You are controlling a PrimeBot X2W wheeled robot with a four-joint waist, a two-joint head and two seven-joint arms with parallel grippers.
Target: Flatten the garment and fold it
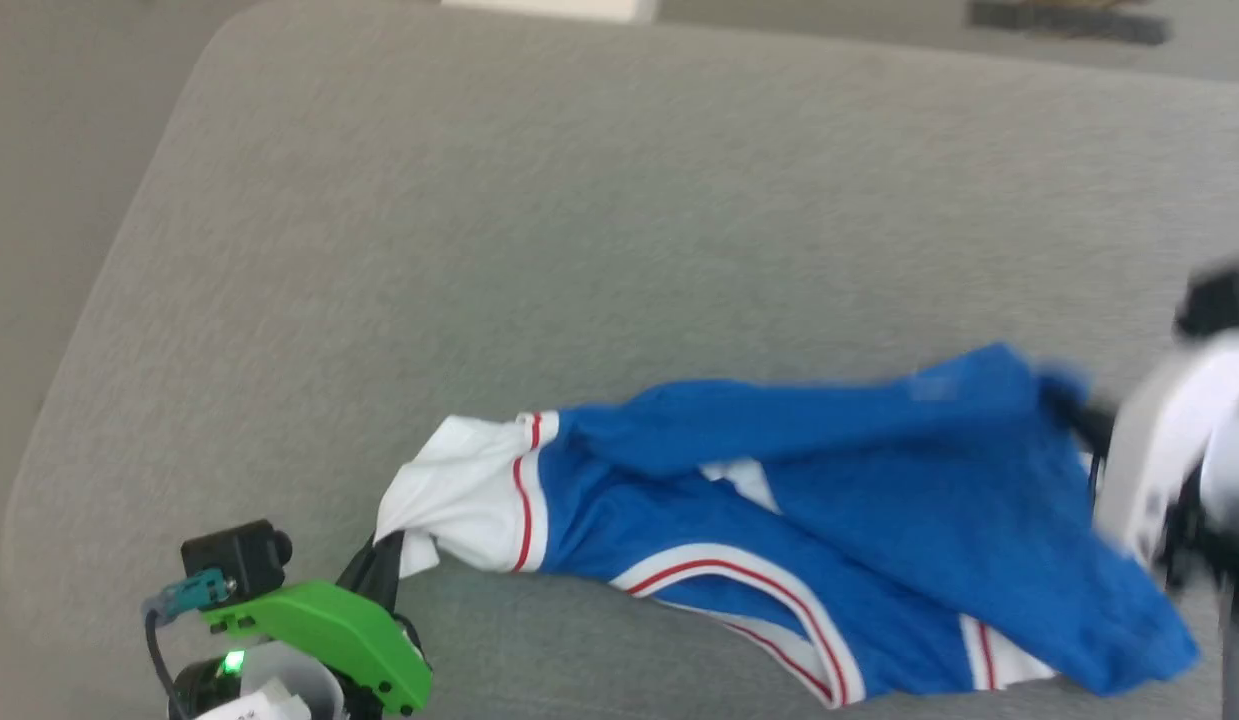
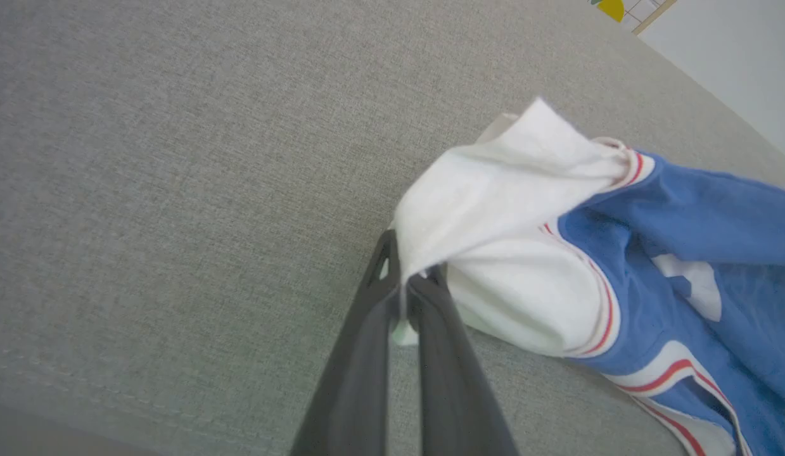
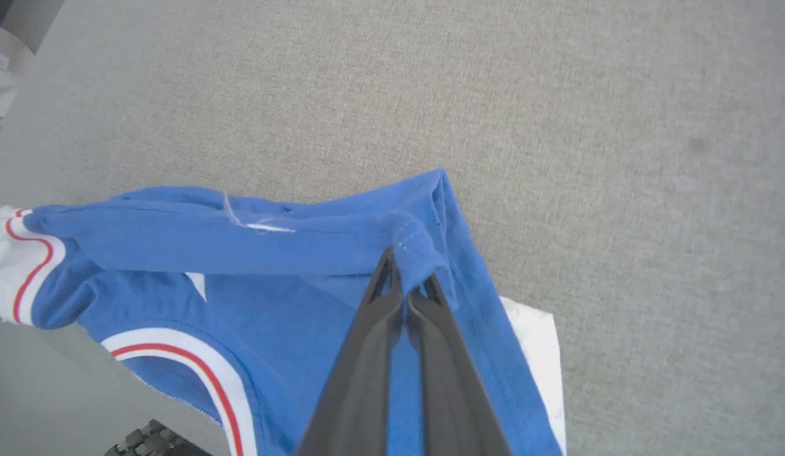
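Lying lengthwise left-right, the garment (image 1: 829, 470) is clamped by left claw (image 2: 408, 278) at sleeve (image 2: 493, 190), right claw (image 3: 408, 288) opposite.

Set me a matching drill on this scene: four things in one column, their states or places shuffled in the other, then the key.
1 left gripper
2 right gripper
3 garment
4 grey surface

A shut on the blue edge
B bunched, strung between both grippers
C shut on the white sleeve
D beneath the garment

Pairs: 1-C, 2-A, 3-B, 4-D
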